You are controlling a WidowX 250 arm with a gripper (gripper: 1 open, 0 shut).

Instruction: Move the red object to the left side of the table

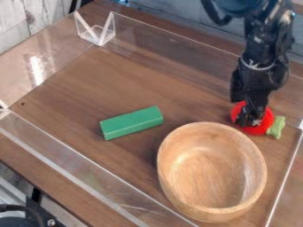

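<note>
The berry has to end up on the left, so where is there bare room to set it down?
Bare wood spans the table left of the green block, back to the clear corner piece. The right is crowded: wooden bowl, red object, open pincer.

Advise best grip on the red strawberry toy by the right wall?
Take the red object across its round body, coming straight down from above. Its green stem sticks out toward the acrylic wall, and the wooden bowl sits close in front, so side approaches look cramped. The gripper is already over it, jaws open.
</note>
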